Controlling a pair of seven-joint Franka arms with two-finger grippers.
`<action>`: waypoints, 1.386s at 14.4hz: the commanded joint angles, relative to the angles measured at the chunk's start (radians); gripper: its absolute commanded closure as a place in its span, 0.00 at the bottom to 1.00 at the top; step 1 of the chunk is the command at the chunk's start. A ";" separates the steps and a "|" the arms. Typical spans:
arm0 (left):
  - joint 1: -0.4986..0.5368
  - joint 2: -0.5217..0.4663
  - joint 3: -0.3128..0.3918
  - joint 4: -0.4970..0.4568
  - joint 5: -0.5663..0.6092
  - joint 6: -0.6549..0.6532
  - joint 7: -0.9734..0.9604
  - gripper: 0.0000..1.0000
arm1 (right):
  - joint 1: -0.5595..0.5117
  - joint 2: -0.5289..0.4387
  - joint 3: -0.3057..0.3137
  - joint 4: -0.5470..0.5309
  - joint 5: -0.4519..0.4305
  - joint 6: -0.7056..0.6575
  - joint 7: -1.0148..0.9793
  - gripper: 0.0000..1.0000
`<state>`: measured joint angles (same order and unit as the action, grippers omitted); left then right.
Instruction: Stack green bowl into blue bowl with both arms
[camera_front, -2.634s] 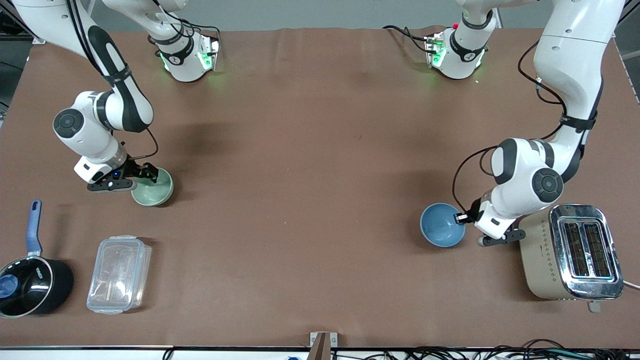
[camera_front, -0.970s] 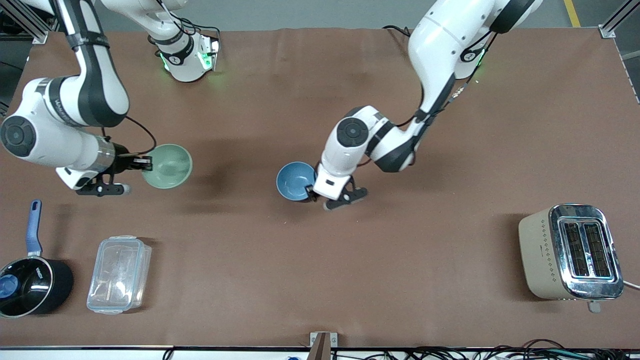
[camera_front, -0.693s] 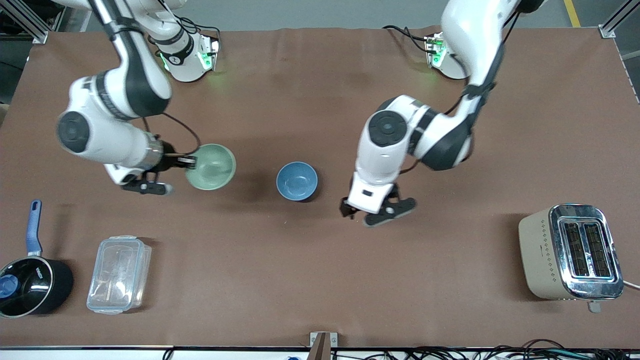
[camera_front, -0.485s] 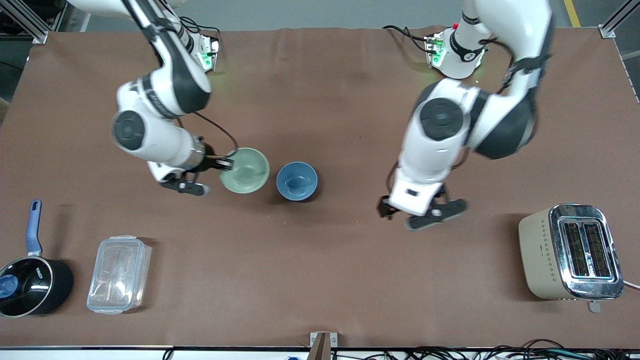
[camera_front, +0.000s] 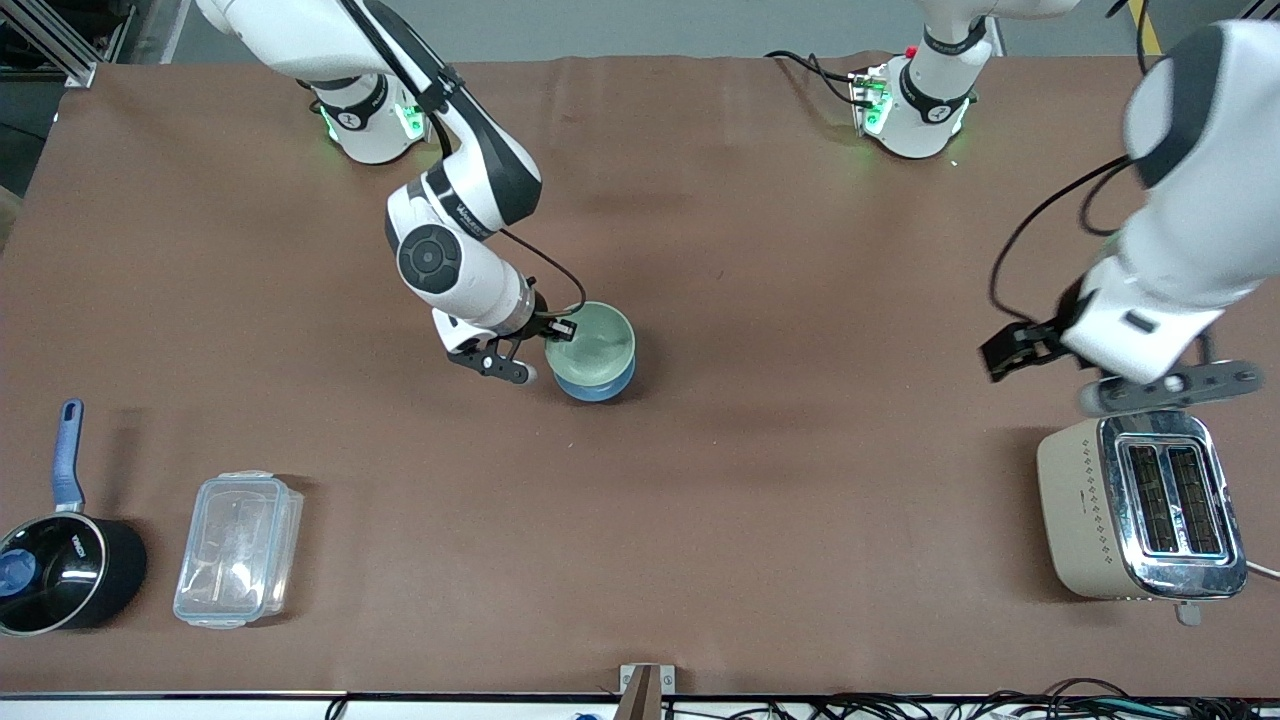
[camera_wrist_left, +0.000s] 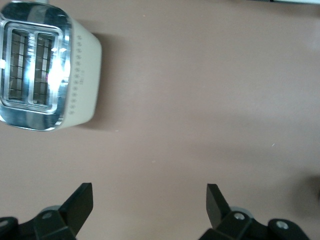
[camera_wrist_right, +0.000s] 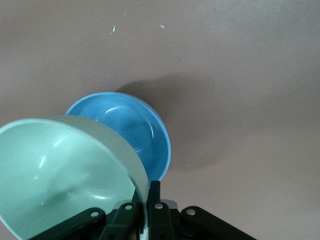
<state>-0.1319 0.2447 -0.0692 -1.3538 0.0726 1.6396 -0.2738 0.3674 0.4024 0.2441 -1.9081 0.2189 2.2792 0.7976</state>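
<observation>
The right hand (camera_front: 556, 333), pinching the rim of the green bowl (camera_front: 591, 343), had carried it over the blue bowl (camera_front: 596, 384) mid-worktop, not yet released, while the left hand (camera_front: 1010, 352), spread, retreated above the toaster (camera_front: 1140, 505).

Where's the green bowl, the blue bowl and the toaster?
green bowl (camera_front: 597, 338), front view, inside surface.
blue bowl (camera_wrist_right: 131, 127), right wrist view, inner wall.
toaster (camera_front: 1160, 500), front view, slotted metal top.
</observation>
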 joint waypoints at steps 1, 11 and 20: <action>0.050 -0.112 -0.011 -0.121 -0.020 -0.006 0.147 0.00 | 0.016 0.018 -0.003 0.004 0.001 0.020 0.019 1.00; 0.067 -0.375 -0.018 -0.420 -0.074 0.059 0.189 0.00 | 0.030 0.049 -0.003 -0.040 -0.006 0.097 0.017 0.97; 0.072 -0.375 -0.011 -0.346 -0.088 -0.072 0.170 0.00 | 0.012 0.052 -0.003 -0.034 -0.006 0.099 0.015 0.06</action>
<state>-0.0688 -0.1206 -0.0816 -1.7259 0.0060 1.6073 -0.1045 0.3896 0.4633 0.2359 -1.9357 0.2176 2.3734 0.7988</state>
